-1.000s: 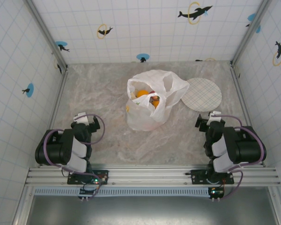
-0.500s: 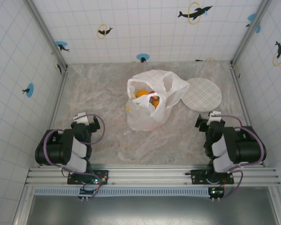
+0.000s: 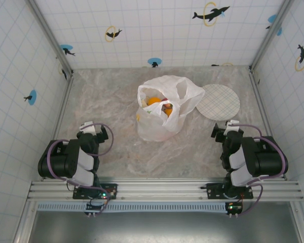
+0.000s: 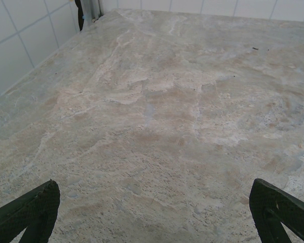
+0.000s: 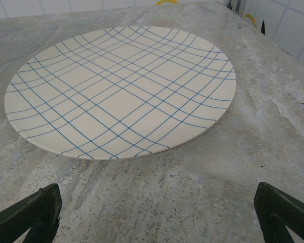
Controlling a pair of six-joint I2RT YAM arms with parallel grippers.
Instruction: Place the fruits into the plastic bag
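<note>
The white plastic bag (image 3: 164,107) lies mid-table with its mouth open upward. Inside it I see orange fruits (image 3: 154,101), a second orange one (image 3: 167,108) and a bit of red between them; the others are hidden by the crinkled film. My left gripper (image 3: 92,130) sits drawn back at the near left, open, with bare stone between its fingertips (image 4: 30,210). My right gripper (image 3: 227,129) sits drawn back at the near right, open and holding nothing, its fingertips (image 5: 281,212) just short of the plate.
A round checked plate (image 3: 219,101) lies bare right of the bag, and the whole of it shows in the right wrist view. Tiled walls (image 3: 20,76) close the marble table (image 3: 111,91) on three sides. The left wall's foot (image 4: 35,61) runs along the left wrist view.
</note>
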